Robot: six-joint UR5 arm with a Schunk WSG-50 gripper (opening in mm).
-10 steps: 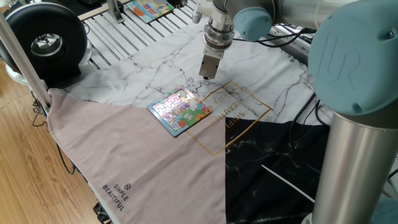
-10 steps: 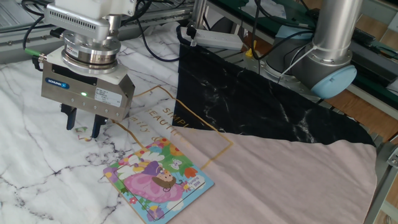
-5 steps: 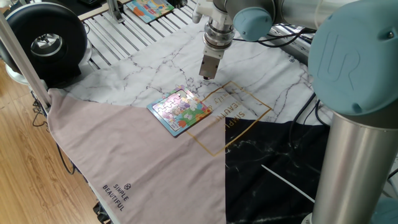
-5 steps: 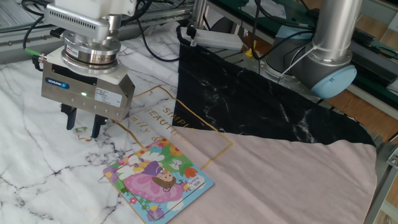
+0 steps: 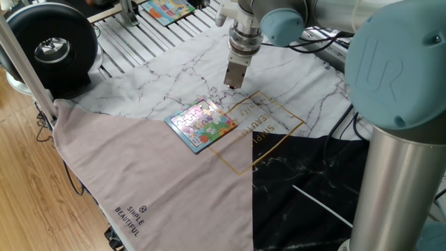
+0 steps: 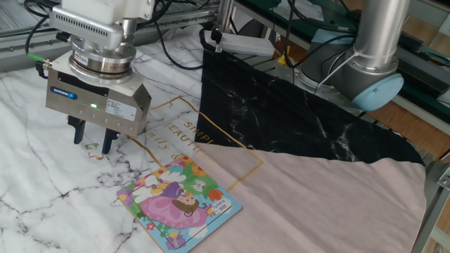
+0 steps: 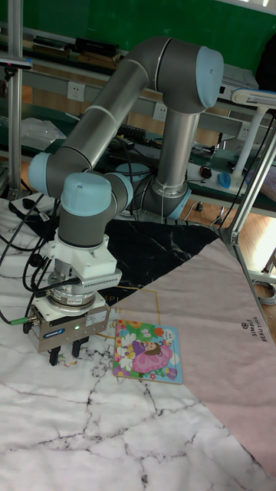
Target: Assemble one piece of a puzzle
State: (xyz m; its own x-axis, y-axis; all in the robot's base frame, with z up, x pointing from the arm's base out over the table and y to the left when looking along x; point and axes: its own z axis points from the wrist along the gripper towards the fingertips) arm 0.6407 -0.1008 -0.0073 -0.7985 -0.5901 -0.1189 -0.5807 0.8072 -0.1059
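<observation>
Grey metal tube links, pale blue-teal rounded plastic caps at joints of UR5 arm. Embossed "UR" logo on large near cap in one fixed view. Silver ribbed circular flange at wrist, white box-shaped module above it. Silver-grey rectangular two-finger gripper body, blue brand label, small green light on face. Short dark jaws. Black cables beside wrist, green-tipped connector at side.

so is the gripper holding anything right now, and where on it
No, it is holding nothing. The gripper stands low over the marble cloth with the piece on the cloth below its open fingers.
</observation>
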